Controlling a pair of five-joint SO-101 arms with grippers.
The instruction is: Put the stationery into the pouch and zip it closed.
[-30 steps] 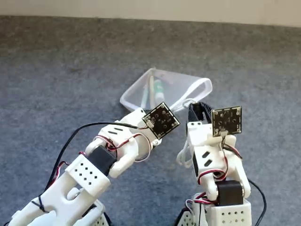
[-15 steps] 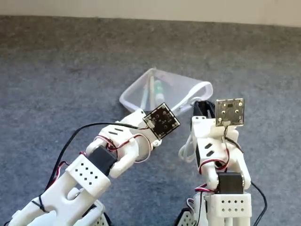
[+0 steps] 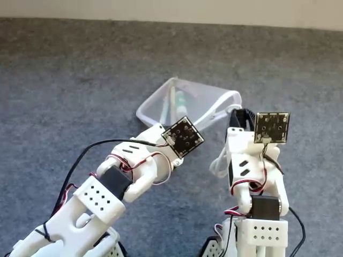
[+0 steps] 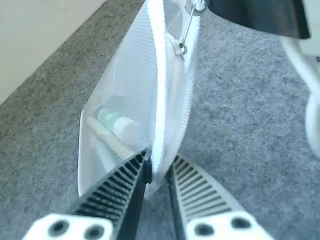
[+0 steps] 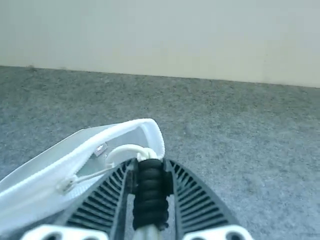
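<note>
From the high view I see a see-through white mesh pouch [image 3: 201,101] lying on the worktop [image 3: 64,80], which is covered in a rough grey carpet-like fabric. A pale stick [image 3: 173,101] and something green [image 3: 182,99] show through the mesh. The left arm [image 3: 128,171] comes in at one end of the pouch and the right arm [image 3: 252,171] at the other. A cream wall [image 3: 161,8] runs along the far edge.

In the left wrist view my left pincer [image 4: 156,167] is clenched on the pouch's near end, its ribbed black fingers [image 4: 117,187] pinching the fabric right at the white zipper [image 4: 159,75]. The fine mesh stands up as a tall wedge. Inside lie a white pen [image 4: 112,145] and a green-and-white tube [image 4: 117,124]. A thin metal ring [image 4: 183,47] hangs off the zipper.

In the right wrist view the right pincer [image 5: 150,162] is clamped around a black ribbed tab [image 5: 150,192], which has a white cord [image 5: 127,150] knotted at its top. The pouch's rounded corner sits just beside it, with grey carpet and plain wall behind.
</note>
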